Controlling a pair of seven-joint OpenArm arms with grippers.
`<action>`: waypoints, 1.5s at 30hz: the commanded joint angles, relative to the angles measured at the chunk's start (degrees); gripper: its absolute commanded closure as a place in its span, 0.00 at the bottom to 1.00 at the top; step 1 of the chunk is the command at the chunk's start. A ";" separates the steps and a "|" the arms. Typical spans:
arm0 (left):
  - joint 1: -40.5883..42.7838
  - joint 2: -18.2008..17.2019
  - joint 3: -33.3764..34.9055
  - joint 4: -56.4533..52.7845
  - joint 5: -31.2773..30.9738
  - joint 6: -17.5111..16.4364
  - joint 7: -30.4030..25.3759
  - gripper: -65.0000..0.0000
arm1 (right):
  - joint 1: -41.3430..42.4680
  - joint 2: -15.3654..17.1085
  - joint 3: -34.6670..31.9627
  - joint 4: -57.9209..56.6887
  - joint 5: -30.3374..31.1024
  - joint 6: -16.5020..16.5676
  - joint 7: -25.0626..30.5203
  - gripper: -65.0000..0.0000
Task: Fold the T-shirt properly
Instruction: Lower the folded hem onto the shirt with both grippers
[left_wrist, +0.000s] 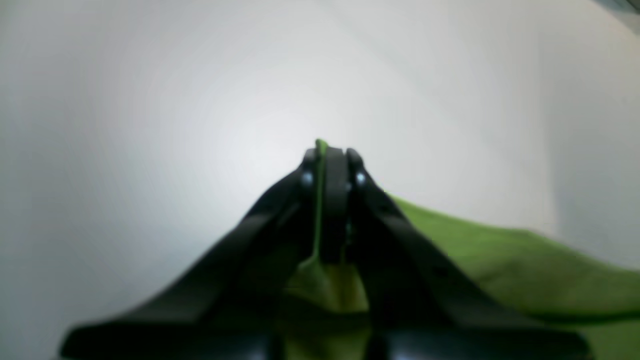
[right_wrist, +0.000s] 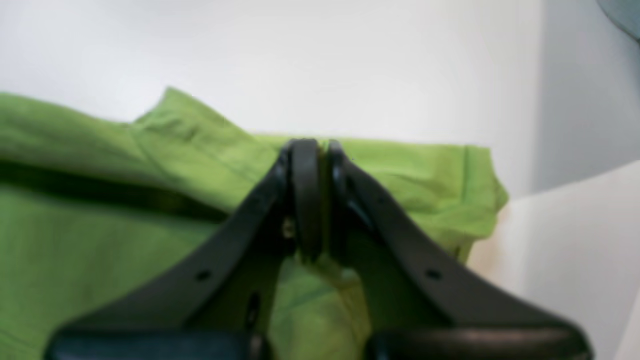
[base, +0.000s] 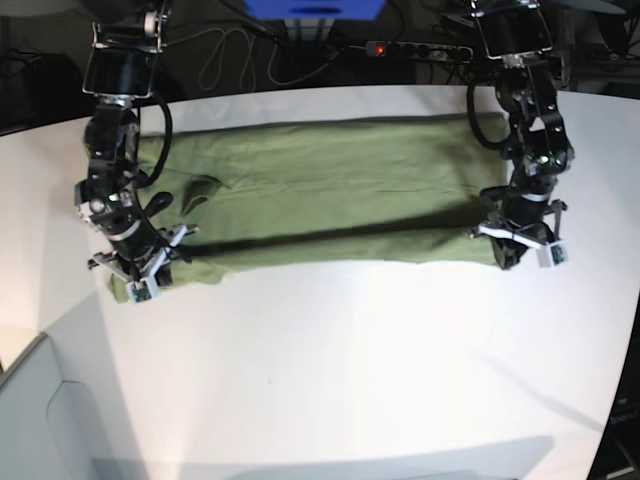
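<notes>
The olive-green T-shirt (base: 330, 190) lies as a long, wrinkled band across the far half of the white table (base: 350, 370). At the band's right front corner in the base view, my left gripper (base: 520, 260) points down. The left wrist view shows the left gripper (left_wrist: 327, 155) shut on a thin edge of the T-shirt (left_wrist: 500, 260). At the left front corner my right gripper (base: 138, 285) is raised above the table. In the right wrist view the right gripper (right_wrist: 312, 147) is shut, with the T-shirt (right_wrist: 100, 240) bunched between its fingers.
A power strip (base: 420, 48), cables and a blue box (base: 315, 8) sit behind the table's far edge. A grey panel (base: 40, 420) stands at the near left corner. Bare white tabletop stretches in front of the shirt.
</notes>
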 joint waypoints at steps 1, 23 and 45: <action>-0.17 -0.36 -0.45 1.35 -0.34 -0.01 -1.34 1.00 | 1.10 0.51 0.17 1.16 0.61 0.03 1.47 1.00; -7.02 -0.18 -0.36 0.56 0.10 -0.01 -1.34 1.00 | 6.64 -2.03 -0.19 0.72 0.53 0.03 1.47 1.00; -1.22 -0.10 -0.45 -1.64 -0.34 -0.10 -7.93 1.00 | 0.31 -3.27 0.08 1.16 0.61 0.30 1.65 1.00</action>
